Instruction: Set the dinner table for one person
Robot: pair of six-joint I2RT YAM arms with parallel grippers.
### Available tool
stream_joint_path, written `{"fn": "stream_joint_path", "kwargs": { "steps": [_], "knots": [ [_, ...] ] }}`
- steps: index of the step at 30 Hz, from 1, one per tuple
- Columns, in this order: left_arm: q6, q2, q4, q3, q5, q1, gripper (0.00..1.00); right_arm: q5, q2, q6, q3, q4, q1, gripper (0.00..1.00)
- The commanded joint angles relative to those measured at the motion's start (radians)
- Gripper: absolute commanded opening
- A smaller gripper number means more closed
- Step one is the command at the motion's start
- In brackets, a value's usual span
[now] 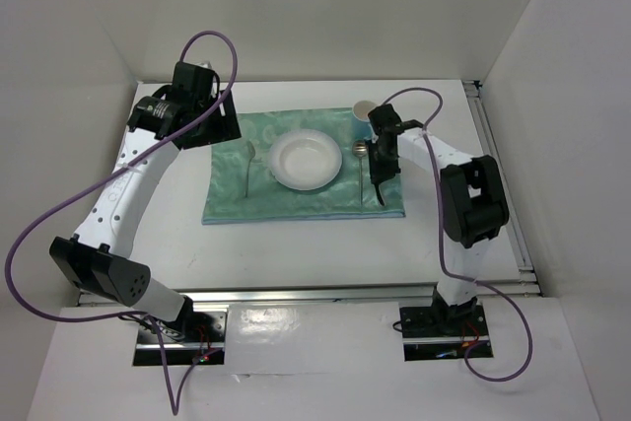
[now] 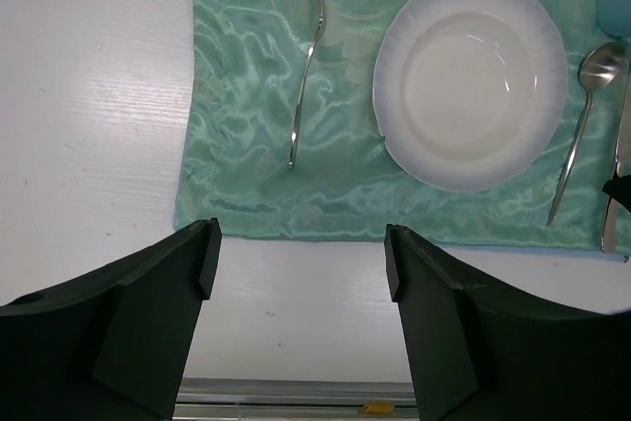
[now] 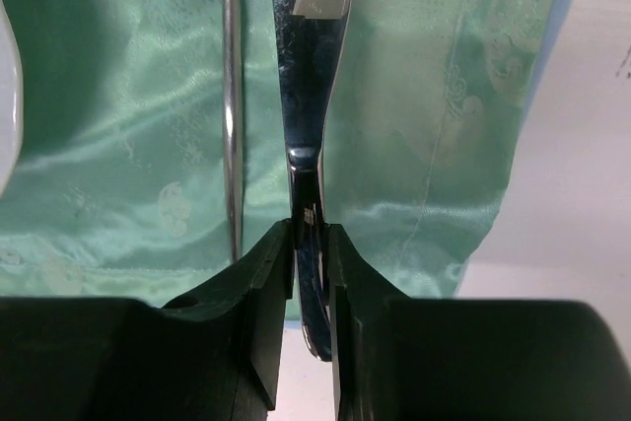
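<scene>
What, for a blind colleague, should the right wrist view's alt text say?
The black right gripper clamps a shiny steel knife over a teal-green patterned cloth mat, beside a thin steel spoon handle; white tabletop at right.

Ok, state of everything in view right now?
left gripper: open, empty
right gripper: shut on knife
knife: gripped at one end, over mat
fork: flat on mat
spoon: flat on mat
plate: upright, empty
blue cup: upright
mat: spread flat
</scene>
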Motion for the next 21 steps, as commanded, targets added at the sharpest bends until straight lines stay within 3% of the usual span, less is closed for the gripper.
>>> {"fn": "stream_joint_path", "kwargs": {
  "steps": [1,9,21],
  "knots": [
    [-0.008,0.016,0.016,0.032,-0.018,0.002,0.85,-0.028,0.040,0.003,0.079,0.005,-0.017,0.00],
    [0.002,0.016,0.016,0.032,-0.029,0.002,0.85,-0.017,0.109,0.012,0.113,-0.028,-0.028,0.00],
    [0.002,0.016,0.016,0.059,-0.009,0.002,0.85,-0.031,-0.077,0.039,-0.022,-0.047,-0.065,0.00]
  ]
}}
